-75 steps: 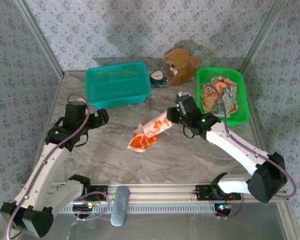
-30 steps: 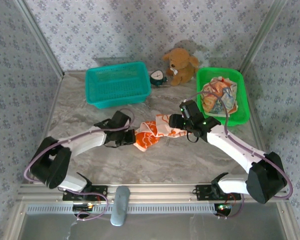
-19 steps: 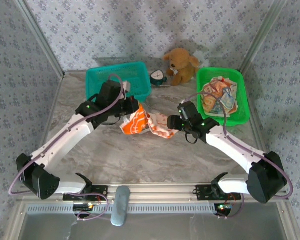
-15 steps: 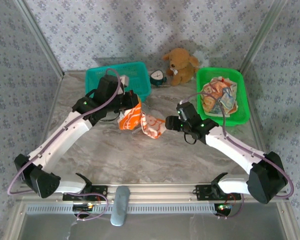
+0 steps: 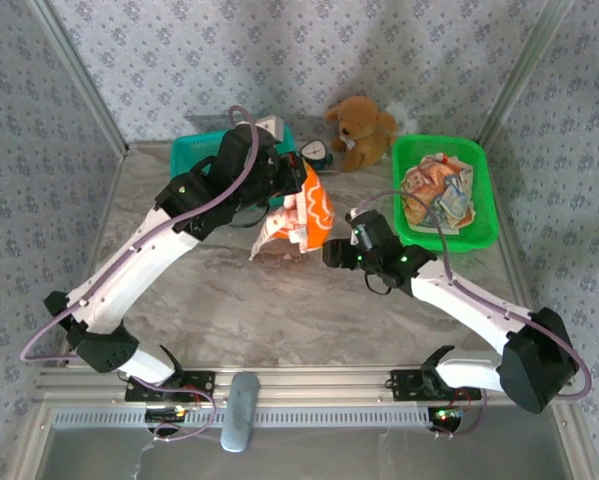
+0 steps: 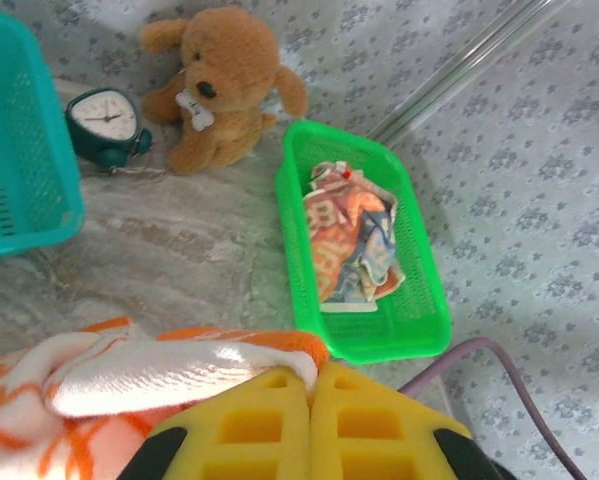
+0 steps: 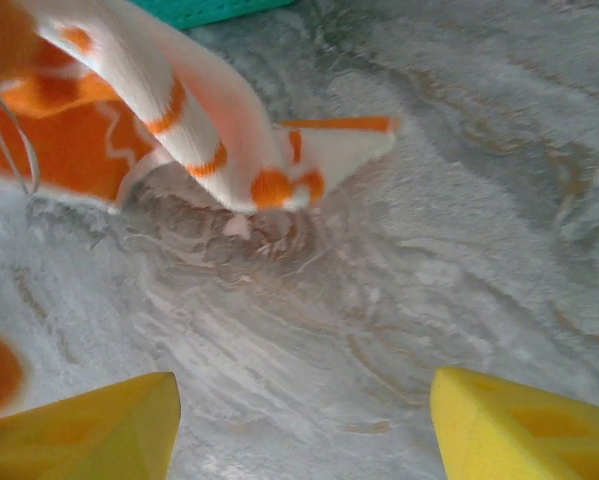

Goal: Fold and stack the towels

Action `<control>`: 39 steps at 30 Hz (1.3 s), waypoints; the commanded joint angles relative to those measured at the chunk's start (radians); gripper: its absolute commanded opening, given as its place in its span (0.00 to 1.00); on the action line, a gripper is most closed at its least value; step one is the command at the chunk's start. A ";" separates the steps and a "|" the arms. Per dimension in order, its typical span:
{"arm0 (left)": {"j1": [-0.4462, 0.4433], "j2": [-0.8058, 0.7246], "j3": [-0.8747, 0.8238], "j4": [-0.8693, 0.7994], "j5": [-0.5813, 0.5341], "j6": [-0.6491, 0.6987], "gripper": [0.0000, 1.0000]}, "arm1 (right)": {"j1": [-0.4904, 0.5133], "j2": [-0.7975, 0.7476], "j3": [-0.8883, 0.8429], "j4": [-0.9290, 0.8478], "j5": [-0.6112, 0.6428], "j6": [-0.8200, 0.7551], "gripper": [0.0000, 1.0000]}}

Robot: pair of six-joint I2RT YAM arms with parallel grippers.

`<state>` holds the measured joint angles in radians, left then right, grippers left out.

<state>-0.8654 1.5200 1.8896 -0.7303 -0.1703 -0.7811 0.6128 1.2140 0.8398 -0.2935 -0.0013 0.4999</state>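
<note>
An orange towel with white flowers (image 5: 301, 214) hangs above the table's middle, pinched at its top corner by my left gripper (image 5: 297, 180), whose yellow fingers (image 6: 269, 420) are shut on the cloth's edge (image 6: 159, 365). Its lower end (image 7: 229, 150) dangles just above the marble top. My right gripper (image 5: 331, 254) sits low beside the hanging cloth, open, its yellow fingertips (image 7: 89, 425) wide apart with bare table between them. More crumpled towels (image 5: 435, 192) lie in the green tray (image 5: 479, 190), seen too from the left wrist (image 6: 351, 235).
A teal basket (image 5: 194, 165) stands at the back left, partly behind my left arm. A small teal alarm clock (image 5: 315, 152) and a brown plush toy (image 5: 361, 130) sit at the back between basket and tray. Patterned walls close in the sides.
My left gripper came in, took the orange towel and lifted it up and back. My right gripper let the towel go and now stands open just below it.
</note>
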 commanded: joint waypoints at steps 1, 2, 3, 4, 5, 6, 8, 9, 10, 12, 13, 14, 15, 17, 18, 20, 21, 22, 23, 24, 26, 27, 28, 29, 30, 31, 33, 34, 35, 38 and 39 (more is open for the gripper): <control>-0.006 0.031 0.046 -0.024 -0.093 -0.042 0.00 | -0.114 -0.057 -0.002 -0.058 -0.040 -0.051 0.69; -0.006 0.030 0.029 -0.034 -0.115 -0.058 0.00 | -0.144 -0.067 -0.003 -0.060 -0.054 -0.060 0.69; -0.003 0.020 -0.009 -0.036 -0.133 -0.070 0.00 | -0.171 -0.076 -0.003 -0.058 -0.063 -0.068 0.69; -0.001 0.004 -0.061 -0.037 -0.146 -0.087 0.00 | -0.193 -0.083 -0.002 -0.059 -0.073 -0.076 0.69; 0.005 -0.013 -0.114 -0.037 -0.153 -0.107 0.00 | -0.205 -0.086 -0.001 -0.062 -0.075 -0.085 0.69; 0.012 -0.039 -0.189 -0.034 -0.156 -0.134 0.00 | -0.211 -0.087 0.001 -0.069 -0.075 -0.089 0.69; 0.034 -0.099 -0.351 -0.018 -0.147 -0.198 0.00 | -0.214 -0.085 -0.001 -0.077 -0.076 -0.094 0.69; 0.046 -0.138 -0.446 -0.004 -0.144 -0.225 0.00 | -0.211 -0.084 -0.008 -0.078 -0.083 -0.088 0.69; 0.056 -0.173 -0.542 0.012 -0.142 -0.245 0.00 | -0.208 -0.083 -0.017 -0.079 -0.092 -0.074 0.69; 0.081 -0.232 -0.704 0.035 -0.113 -0.300 0.00 | -0.187 -0.078 -0.035 -0.077 -0.098 -0.048 0.69; 0.090 -0.260 -0.786 0.046 -0.099 -0.314 0.00 | -0.170 -0.076 -0.043 -0.079 -0.094 -0.034 0.69; 0.094 -0.279 -0.845 0.046 -0.097 -0.335 0.00 | -0.151 -0.073 -0.049 -0.079 -0.084 -0.019 0.69; 0.101 -0.299 -0.910 0.083 -0.081 -0.345 0.00 | -0.126 -0.068 -0.058 -0.078 -0.077 0.002 0.69; 0.111 -0.319 -1.001 0.125 -0.042 -0.352 0.00 | -0.075 -0.052 -0.073 -0.064 -0.071 0.052 0.68; 0.117 -0.320 -1.038 0.130 -0.032 -0.359 0.00 | -0.047 -0.043 -0.081 -0.048 -0.069 0.084 0.65; 0.120 -0.320 -1.082 0.142 -0.027 -0.360 0.00 | 0.017 -0.016 -0.098 -0.002 -0.068 0.134 0.61; 0.122 -0.320 -1.099 0.141 -0.032 -0.357 0.00 | 0.052 0.006 -0.100 0.019 -0.056 0.166 0.61; 0.128 -0.323 -1.112 0.147 -0.034 -0.348 0.00 | 0.082 0.034 -0.099 0.038 -0.048 0.187 0.61; 0.132 -0.324 -1.119 0.148 -0.035 -0.336 0.00 | 0.104 0.060 -0.098 0.059 -0.046 0.202 0.61; 0.143 -0.325 -1.125 0.151 -0.036 -0.323 0.00 | 0.123 0.092 -0.093 0.085 -0.047 0.220 0.59; 0.164 -0.328 -1.136 0.152 -0.031 -0.301 0.00 | 0.145 0.153 -0.079 0.137 -0.057 0.242 0.55; 0.182 -0.330 -1.144 0.162 -0.017 -0.283 0.00 | 0.155 0.184 -0.066 0.162 -0.062 0.248 0.55; 0.195 -0.331 -1.150 0.169 -0.005 -0.270 0.00 | 0.164 0.217 -0.049 0.178 -0.058 0.245 0.55; 0.204 -0.331 -1.155 0.175 0.003 -0.259 0.00 | 0.167 0.249 -0.029 0.194 -0.056 0.238 0.55; 0.211 -0.333 -1.159 0.179 0.010 -0.251 0.00 | 0.167 0.274 -0.013 0.206 -0.058 0.230 0.55; 0.217 -0.333 -1.161 0.183 0.017 -0.244 0.00 | 0.162 0.307 0.008 0.216 -0.059 0.218 0.55; 0.223 -0.333 -1.163 0.187 0.026 -0.233 0.00 | 0.152 0.366 0.060 0.223 -0.065 0.190 0.57; 0.223 -0.334 -1.162 0.185 0.028 -0.230 0.00 | 0.144 0.397 0.088 0.220 -0.070 0.177 0.59; 0.225 -0.335 -1.165 0.185 0.027 -0.228 0.00 | 0.134 0.429 0.116 0.220 -0.079 0.165 0.60; 0.230 -0.337 -1.167 0.185 0.028 -0.219 0.00 | 0.117 0.500 0.197 0.201 -0.084 0.138 0.62; 0.233 -0.337 -1.167 0.185 0.027 -0.217 0.00 | 0.112 0.518 0.220 0.185 -0.082 0.138 0.62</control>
<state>-0.6430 1.2041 0.7296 -0.5541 -0.1520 -1.0267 0.7406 1.6894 0.9920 -0.0998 -0.0761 0.6697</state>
